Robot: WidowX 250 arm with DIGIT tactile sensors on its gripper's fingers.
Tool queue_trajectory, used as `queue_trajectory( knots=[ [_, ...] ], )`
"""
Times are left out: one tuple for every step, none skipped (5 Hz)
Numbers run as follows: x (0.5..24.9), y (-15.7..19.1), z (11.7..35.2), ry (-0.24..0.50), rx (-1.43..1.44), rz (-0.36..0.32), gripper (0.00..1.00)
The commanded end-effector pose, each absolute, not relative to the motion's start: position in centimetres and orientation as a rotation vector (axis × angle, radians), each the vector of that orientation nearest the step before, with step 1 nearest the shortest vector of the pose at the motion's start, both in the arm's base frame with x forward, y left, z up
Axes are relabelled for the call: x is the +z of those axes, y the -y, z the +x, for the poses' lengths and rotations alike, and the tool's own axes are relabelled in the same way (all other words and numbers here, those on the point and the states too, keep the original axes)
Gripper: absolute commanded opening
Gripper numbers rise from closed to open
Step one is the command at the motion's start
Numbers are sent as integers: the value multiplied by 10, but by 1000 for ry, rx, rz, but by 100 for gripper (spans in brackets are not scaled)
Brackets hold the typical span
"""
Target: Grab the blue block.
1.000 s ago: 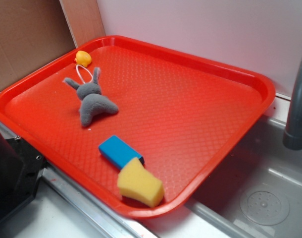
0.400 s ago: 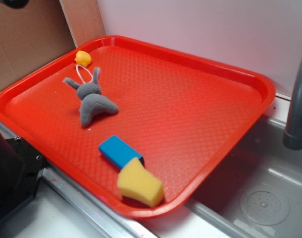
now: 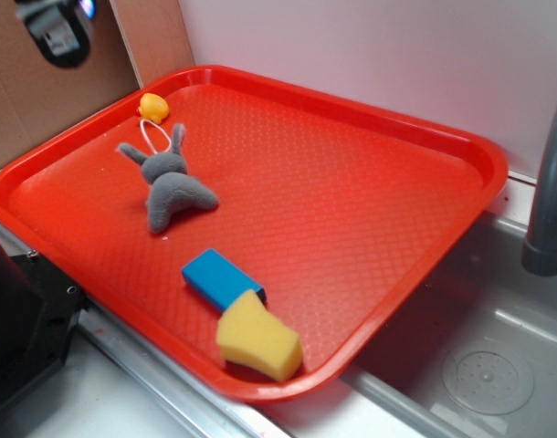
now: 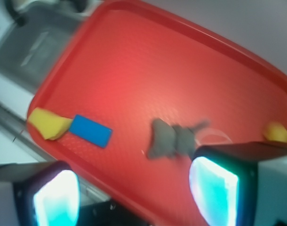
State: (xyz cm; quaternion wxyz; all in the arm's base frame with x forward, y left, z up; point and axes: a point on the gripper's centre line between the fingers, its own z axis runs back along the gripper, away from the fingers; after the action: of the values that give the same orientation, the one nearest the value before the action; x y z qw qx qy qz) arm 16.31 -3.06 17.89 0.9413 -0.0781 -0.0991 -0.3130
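The blue block [image 3: 220, 277] lies flat near the front edge of the red tray [image 3: 370, 119], touching the yellow sponge [image 3: 258, 338]. In the wrist view the blue block [image 4: 90, 130] sits at the left, next to the yellow sponge [image 4: 49, 123]. My gripper [image 3: 57, 29] is high at the top left corner of the exterior view, far from the block. In the wrist view the gripper [image 4: 134, 193] is open and empty, its glowing pads [image 4: 213, 190] wide apart, high above the tray.
A grey plush toy [image 3: 169, 182] lies on the tray's left part, a small yellow object [image 3: 153, 106] at its far corner. A sink basin [image 3: 484, 365] and a grey faucet [image 3: 552, 182] stand at the right. A black object [image 3: 23, 319] sits at the front left.
My gripper has come further into the exterior view at the top left, moving down and right. The block and the other things have not moved.
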Motion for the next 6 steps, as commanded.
queue_trajectory(
  knots=[
    [163, 60, 158, 248, -1131, -125, 100],
    [145, 67, 150, 241, -1389, -73, 100],
    [128, 67, 147, 245, -1640, -83, 100],
    [106, 71, 148, 236, -1698, -22, 100],
    [80, 80, 151, 183, -1716, 10, 100],
    [62, 89, 149, 153, -1743, 24, 100]
  ],
)
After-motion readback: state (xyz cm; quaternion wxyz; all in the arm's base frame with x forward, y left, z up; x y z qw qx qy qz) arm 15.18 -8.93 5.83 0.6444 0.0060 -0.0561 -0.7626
